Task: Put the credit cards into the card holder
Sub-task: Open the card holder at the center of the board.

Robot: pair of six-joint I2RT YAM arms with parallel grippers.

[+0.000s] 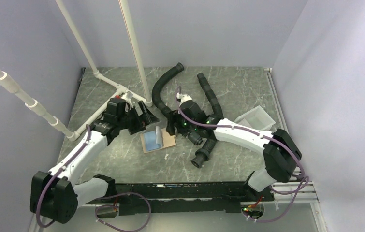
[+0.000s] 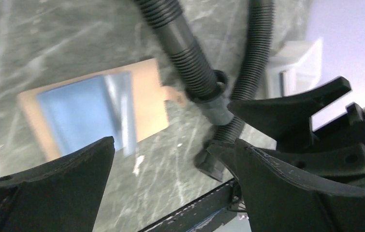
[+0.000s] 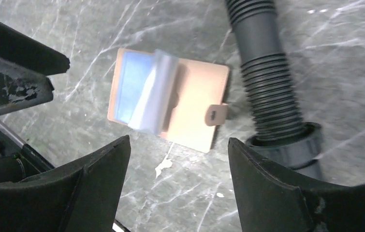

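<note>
Jaws of the left gripper (image 1: 144, 123) stood wide apart with nothing between them, just left of the card holder (image 1: 166, 141). The right gripper (image 1: 173, 124), likewise spread and empty, hung just right of it. The card holder lay opened flat on the table (image 1: 238, 87), blue lining up, a pale bluish leaf (image 1: 158, 135) rising at its fold; card or flap, I could not tell. Black hoses (image 1: 163, 87) lay beyond, a white tray (image 1: 257, 118) far right.

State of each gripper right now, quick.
Left gripper: open, holding nothing.
Right gripper: open, holding nothing.
</note>
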